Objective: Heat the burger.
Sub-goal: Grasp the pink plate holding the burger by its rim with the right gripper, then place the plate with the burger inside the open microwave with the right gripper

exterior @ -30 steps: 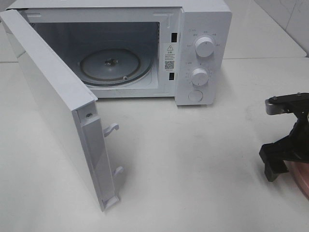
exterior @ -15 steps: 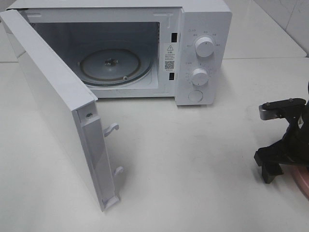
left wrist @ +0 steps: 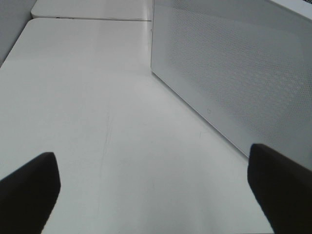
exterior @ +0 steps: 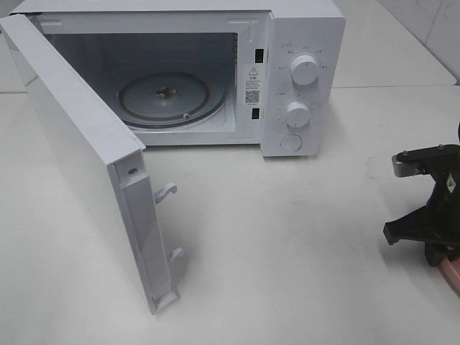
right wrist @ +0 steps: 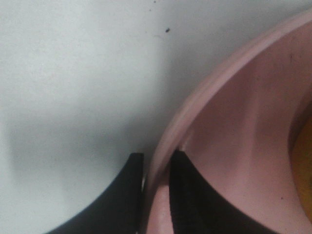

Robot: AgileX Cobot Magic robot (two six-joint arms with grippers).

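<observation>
Burger [right wrist: 304,175] on plate [right wrist: 243,122] beside right tool [right wrist: 157,156]

Mock kitchen: microwave [exterior: 302,43], white tabletop [exterior: 287,244]

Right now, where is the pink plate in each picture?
Exterior high: the pink plate peeks in low at the right edge, under the right gripper.
Left wrist: not in it.
Right wrist: close up, filling much of the picture, its rim between the gripper's fingers.
Shared landmark: the white table, seen in all three views.
</observation>
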